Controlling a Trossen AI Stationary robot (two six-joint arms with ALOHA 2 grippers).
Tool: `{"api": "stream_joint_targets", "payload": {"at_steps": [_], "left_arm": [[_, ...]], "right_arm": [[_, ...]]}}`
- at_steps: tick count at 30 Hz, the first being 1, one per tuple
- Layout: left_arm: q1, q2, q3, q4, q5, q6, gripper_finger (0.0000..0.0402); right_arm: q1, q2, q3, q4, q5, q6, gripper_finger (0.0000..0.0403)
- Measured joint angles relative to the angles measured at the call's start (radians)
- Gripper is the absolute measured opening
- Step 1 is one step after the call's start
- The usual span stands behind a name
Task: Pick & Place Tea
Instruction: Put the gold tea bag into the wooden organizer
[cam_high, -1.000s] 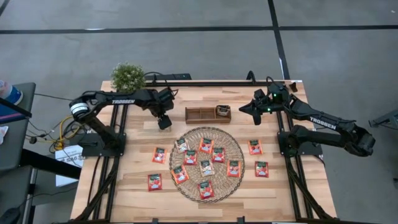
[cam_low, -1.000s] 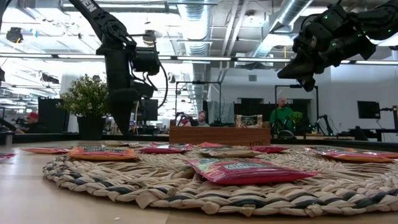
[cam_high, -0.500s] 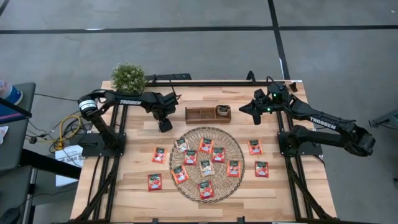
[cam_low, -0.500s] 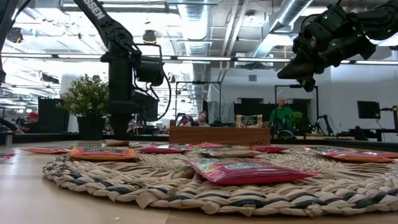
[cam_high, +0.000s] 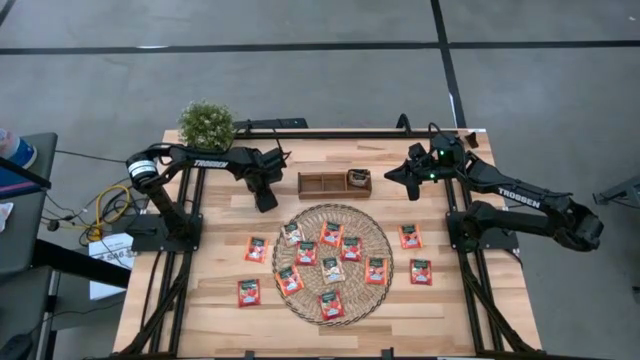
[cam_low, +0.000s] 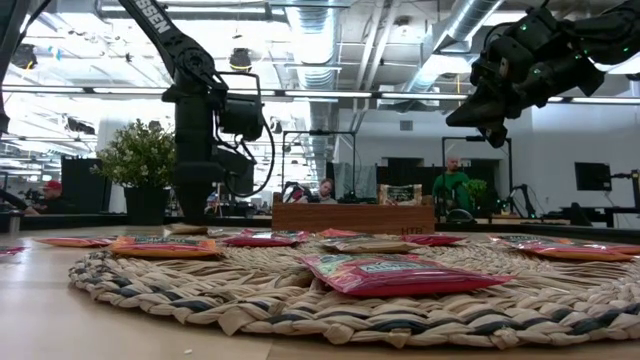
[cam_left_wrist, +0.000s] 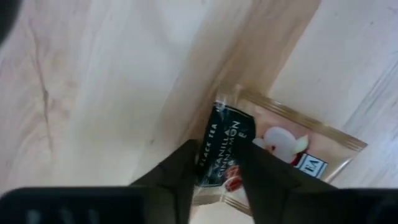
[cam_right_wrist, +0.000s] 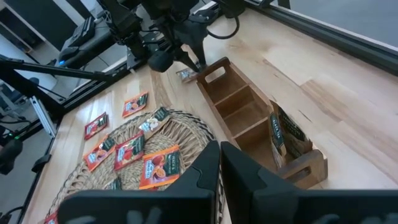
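High view placed the left gripper (cam_high: 265, 203) low on the surface (cam_high: 200, 300) just left of the wooden tray (cam_high: 322, 184), a spot suited to lifting one stray sachet; a second before it had hung slightly higher there. Most tea sachets (cam_high: 331, 235) lay on the woven mat (cam_high: 377, 236) below the tray. Left wrist view showed fingers pinching a pale sachet (cam_left_wrist: 283, 146) lying flat. Right wrist view showed the right gripper (cam_right_wrist: 219, 163) closed, waiting right of the tray.

- Left gripper (cam_high: 266, 203) pointed down at the tabletop, fingers (cam_left_wrist: 180, 171) narrowed.
- Right gripper (cam_high: 391, 173) hung raised at two o'clock, jaws pressed together.
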Motion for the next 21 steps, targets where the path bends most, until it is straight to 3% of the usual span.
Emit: {"api": "stream_joint_targets", "payload": {"at_steps": [8, 14, 21], "left_arm": [[0.000, -0.048, -0.006, 0.005, -0.009, -0.021, 0.0007], [-0.001, -0.110, 0.008, -0.047, -0.025, -0.060, 0.0001], [-0.043, -0.235, 0.132, -0.094, -0.063, -0.069, 0.0000]], "right_arm": [[0.000, 0.000, 0.000, 0.000, 0.000, 0.000, 0.0008], [0.000, 0.000, 0.000, 0.000, 0.000, 0.022, 0.0008], [0.000, 0.000, 0.000, 0.014, 0.000, 0.139, 0.0008]]}}
